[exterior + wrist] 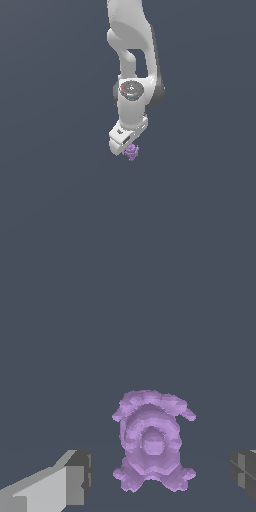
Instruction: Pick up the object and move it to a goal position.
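The object [132,152] is a tiny light-purple knobbly lump lying on the dark grey floor. In the exterior view the white gripper [124,146] hangs right over it, and the object peeks out at the gripper's lower edge on the exterior view's right. In the wrist view the object [151,441] lies between the two fingers [75,478], with a clear gap on each side. The jaws stand wide apart and touch nothing. The other fingertip shows only at the frame edge [245,473].
The white arm [131,60] comes down from the top of the exterior view. A flat dark grey floor [50,200] lies all around. No goal marker shows in either view.
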Robot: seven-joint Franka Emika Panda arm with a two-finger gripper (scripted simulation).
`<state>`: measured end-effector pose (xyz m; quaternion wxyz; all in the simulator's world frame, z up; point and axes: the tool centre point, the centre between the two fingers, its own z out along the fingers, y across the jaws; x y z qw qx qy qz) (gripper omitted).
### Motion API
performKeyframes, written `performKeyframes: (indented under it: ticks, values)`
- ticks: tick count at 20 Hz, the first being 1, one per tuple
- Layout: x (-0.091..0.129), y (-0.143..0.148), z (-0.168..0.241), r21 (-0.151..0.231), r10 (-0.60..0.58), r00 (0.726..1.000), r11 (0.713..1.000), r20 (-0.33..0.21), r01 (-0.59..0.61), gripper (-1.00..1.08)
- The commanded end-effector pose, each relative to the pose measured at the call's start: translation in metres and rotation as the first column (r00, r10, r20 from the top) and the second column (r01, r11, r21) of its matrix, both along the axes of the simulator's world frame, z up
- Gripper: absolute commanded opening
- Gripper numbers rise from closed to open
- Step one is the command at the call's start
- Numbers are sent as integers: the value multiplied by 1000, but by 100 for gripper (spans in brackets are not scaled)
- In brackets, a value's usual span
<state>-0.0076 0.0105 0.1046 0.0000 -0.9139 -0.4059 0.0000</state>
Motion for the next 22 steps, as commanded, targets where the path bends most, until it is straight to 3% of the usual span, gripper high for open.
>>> performKeyframes:
  ticks: [1,15,16,22]
  values:
    - [0,0,-3,0,0,1000,1000,0,0,100]
    - [0,0,-50,0,5,1000,1000,0,-5,100]
    - [0,0,-50,0,5,1000,1000,0,-5,-100]
    - [0,0,-50,0,5,1000,1000,0,-5,-100]
